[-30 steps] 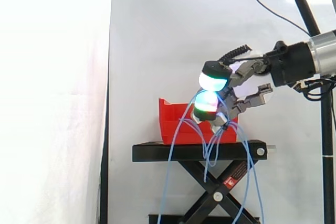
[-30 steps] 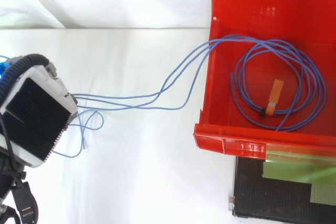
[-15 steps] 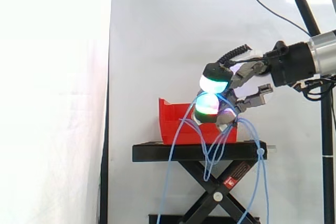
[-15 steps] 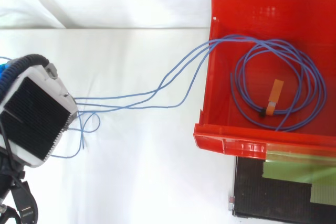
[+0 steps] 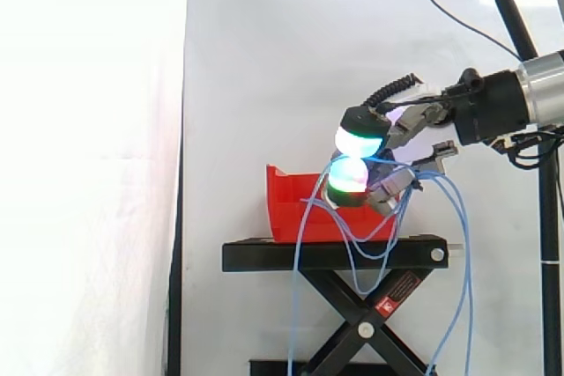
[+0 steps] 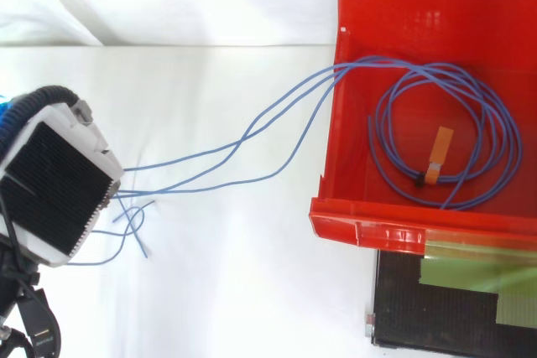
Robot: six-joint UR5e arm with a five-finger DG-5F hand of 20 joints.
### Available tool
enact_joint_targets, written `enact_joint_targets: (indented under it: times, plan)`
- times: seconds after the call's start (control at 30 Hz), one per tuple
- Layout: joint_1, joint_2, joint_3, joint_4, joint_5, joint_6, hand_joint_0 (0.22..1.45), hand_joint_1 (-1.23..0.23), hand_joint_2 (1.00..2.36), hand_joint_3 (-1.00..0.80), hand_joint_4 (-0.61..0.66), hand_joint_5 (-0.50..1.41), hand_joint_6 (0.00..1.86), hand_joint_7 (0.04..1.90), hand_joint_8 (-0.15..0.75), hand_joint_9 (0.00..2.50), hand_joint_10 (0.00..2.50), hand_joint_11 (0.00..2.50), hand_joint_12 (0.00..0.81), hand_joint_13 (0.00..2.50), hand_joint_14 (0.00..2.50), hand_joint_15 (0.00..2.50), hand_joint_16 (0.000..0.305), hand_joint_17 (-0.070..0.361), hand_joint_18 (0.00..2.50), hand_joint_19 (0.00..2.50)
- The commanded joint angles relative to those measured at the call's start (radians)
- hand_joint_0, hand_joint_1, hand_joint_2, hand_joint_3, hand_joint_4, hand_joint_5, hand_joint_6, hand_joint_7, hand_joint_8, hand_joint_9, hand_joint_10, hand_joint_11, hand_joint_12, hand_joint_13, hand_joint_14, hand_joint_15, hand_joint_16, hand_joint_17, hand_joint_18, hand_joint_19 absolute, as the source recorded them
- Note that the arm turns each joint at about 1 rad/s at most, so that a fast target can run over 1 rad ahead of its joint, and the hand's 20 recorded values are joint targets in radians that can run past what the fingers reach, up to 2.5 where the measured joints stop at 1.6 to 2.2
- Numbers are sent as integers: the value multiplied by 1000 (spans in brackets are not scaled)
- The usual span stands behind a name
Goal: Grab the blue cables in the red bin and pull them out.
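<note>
Side view: your hand (image 5: 401, 143) sits right of centre, just above the near end of the red bin (image 5: 295, 209). Its glowing pads (image 5: 359, 138) are closed together on the blue cables (image 5: 466, 253), so it holds a pinched bunch of strands. From that pinch the strands sag in slack loops across the black stand (image 5: 335, 254) and fall towards the bottom edge of the frame. That droop suggests thin, light, limp line with no stiffness of its own. You can expect it to follow the hand rather than resist, and the smooth jacket may slide between the pads if the pinch eases.

Top view: most of the length lies inside the red bin (image 6: 394, 228) at the right of the frame, as a loose coil (image 6: 375, 127) gathered by an orange tie (image 6: 436, 157). Several strands climb over the bin's left wall and run down-left to the grey-and-black housing (image 6: 54, 182) at the left edge, and a few loose ends cross just below it.

The tied coil will probably come up as one bundle and could snag on the bin's left wall. A hold across several strands together looks safer than one on a single strand, and closer to the coil it would leave less slack.
</note>
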Motion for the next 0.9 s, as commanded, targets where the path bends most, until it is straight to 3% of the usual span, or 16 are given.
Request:
enact_joint_targets:
  times: [0.0, 0.23, 0.87]
  plan:
    - [0, 0, 0, 0, -1, 0, 966, -1040, 1002, -938, 184, 799, 650, 532, 254, 1035, 32, 1034, 316, 1255, 661, 1459, 40, 91, 963, 1195]
    - [0, 0, 0, 0, 1, 0, 971, -1038, 1002, -938, 182, 797, 656, 529, 255, 1042, 32, 1051, 311, 1260, 787, 1409, 39, 89, 965, 1208]
    - [0, 0, 0, 0, 1, 0, 980, -1030, 1002, -933, 163, 803, 656, 541, 253, 1033, 32, 1034, 307, 1264, 797, 1414, 39, 88, 951, 1211]
